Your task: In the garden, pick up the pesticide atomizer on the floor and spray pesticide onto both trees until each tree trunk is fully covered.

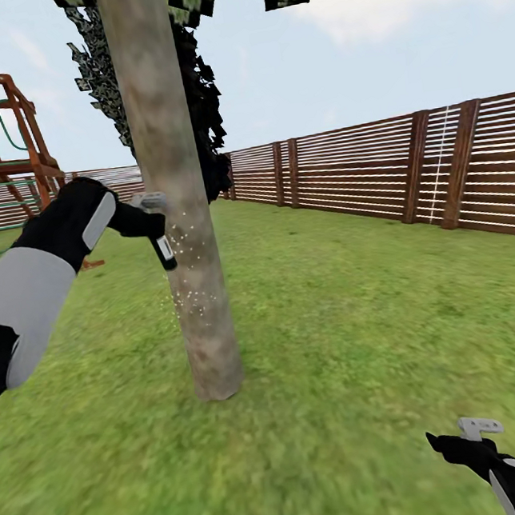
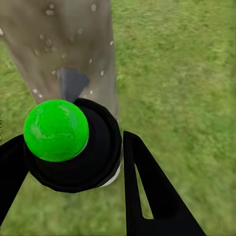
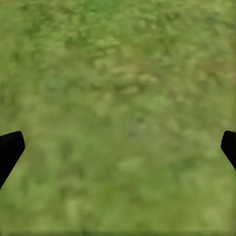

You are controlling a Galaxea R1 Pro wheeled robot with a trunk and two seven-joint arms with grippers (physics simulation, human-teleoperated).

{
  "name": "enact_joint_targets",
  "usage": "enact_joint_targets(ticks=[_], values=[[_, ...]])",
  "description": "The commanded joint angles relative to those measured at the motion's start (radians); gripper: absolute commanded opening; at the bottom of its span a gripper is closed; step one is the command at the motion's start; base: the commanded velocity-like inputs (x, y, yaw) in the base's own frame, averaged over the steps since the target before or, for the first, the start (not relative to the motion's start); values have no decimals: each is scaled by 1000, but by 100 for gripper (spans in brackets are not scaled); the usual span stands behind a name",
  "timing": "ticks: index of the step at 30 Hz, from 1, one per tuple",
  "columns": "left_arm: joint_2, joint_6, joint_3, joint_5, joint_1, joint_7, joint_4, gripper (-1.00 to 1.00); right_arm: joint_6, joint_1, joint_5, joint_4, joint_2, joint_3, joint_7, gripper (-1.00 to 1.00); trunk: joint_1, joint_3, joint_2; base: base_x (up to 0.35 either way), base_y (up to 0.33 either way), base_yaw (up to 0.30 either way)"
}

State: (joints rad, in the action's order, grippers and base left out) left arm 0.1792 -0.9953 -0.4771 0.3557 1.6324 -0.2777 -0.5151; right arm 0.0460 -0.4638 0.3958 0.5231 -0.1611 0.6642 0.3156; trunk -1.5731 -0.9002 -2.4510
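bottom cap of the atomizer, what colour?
Bright green, a round cap on the black pesticide atomizer held in the left tool. Left wrist view shows it best.

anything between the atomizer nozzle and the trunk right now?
Nothing visible. The left claw holds the pesticide atomizer right beside the tree trunk, and pale spray specks already dot the bark. In the left wrist view, no obstruction shows between the atomizer and the trunk.

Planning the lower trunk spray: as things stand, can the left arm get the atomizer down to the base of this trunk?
Probably yes. The left gripper holds the pesticide atomizer right beside the tree trunk, and only open grass surrounds the base. How far down it reaches is uncertain.
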Motion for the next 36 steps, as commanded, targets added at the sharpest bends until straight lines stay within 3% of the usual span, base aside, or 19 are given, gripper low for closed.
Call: enact_joint_targets(ticks=[1,5,11,13,17,24,30,36], values=[[0,0,0,0,3,0,1,-100,0,0,0,0,0,0,0,100,0,0,0,0,0,0],[-1,1,-6,1,5,0,53,-100,0,0,0,0,0,0,0,100,0,0,0,0,0,0],[-1,16,-11,-1,-11,-5,217,-100,0,0,0,0,0,0,0,100,0,0,0,0,0,0],[-1,54,-11,-2,-50,-6,249,-100,0,0,0,0,1,0,0,100,0,0,0,0,0,0],[-3,171,-11,-1,-187,-5,265,-100,0,0,0,0,1,-1,0,100,0,0,0,0,0,0],[-5,286,-11,0,-353,-3,270,-100,0,0,0,0,2,-2,-1,100,0,0,0,0,0,0],[-15,354,-12,-1,-472,-3,284,-100,0,0,0,-1,1,-2,-1,100,0,0,0,0,0,0],[-20,433,-11,0,-541,4,291,-100,0,0,0,-1,2,-2,-1,100,0,0,0,0,0,0]])
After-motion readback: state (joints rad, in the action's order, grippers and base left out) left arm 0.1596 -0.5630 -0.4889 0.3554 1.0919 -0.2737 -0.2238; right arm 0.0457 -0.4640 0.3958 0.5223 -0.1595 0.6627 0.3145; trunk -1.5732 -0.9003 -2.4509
